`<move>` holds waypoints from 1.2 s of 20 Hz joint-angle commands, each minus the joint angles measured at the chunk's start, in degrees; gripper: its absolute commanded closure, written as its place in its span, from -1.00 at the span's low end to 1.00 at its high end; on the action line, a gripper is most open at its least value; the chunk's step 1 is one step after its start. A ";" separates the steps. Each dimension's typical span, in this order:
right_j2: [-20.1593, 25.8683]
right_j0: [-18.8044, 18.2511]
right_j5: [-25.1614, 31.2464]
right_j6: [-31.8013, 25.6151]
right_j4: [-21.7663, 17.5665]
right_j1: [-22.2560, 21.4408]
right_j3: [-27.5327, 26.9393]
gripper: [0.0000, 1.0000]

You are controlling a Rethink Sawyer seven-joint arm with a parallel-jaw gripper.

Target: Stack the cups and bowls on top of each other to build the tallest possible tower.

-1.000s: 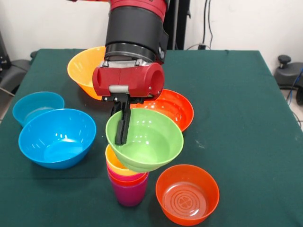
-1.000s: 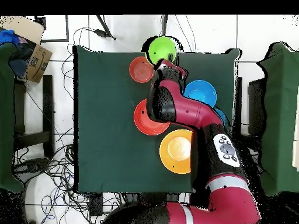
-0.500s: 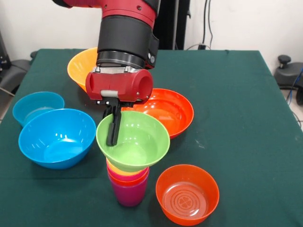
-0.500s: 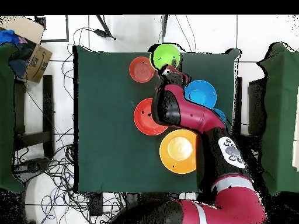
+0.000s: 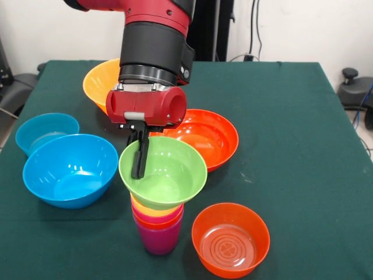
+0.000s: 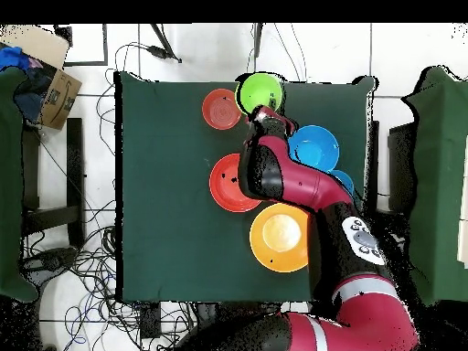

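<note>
Resting on the tower (image 5: 157, 224) of nested cups, a small green bowl (image 5: 163, 173) is held by its far-left rim, one black finger (image 5: 140, 157) seen inside the wall and the other hidden behind it; the gripper (image 5: 141, 156) is thus closed narrowly on the bowl's rim. Tower: purple base cup (image 5: 158, 239), crimson, orange and yellow rims showing above it. Small translucent orange bowl (image 5: 231, 239) just beside the tower. Wide red-orange bowl (image 5: 213, 135) behind the green bowl. Large blue bowl (image 5: 70, 170) and small blue bowl (image 5: 46, 131) set together, apart from the tower. Large orange-yellow bowl (image 5: 100, 84) partly hidden behind the arm. All items stand on a green table (image 5: 291, 128)
</note>
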 commanded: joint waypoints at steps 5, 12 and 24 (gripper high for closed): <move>5.27 0.16 0.54 10.50 -0.86 -0.37 3.27 1.00; 4.99 0.12 0.54 10.45 -1.20 -0.75 4.35 1.00; 4.40 -0.02 -0.30 10.23 -1.49 -1.34 6.24 1.00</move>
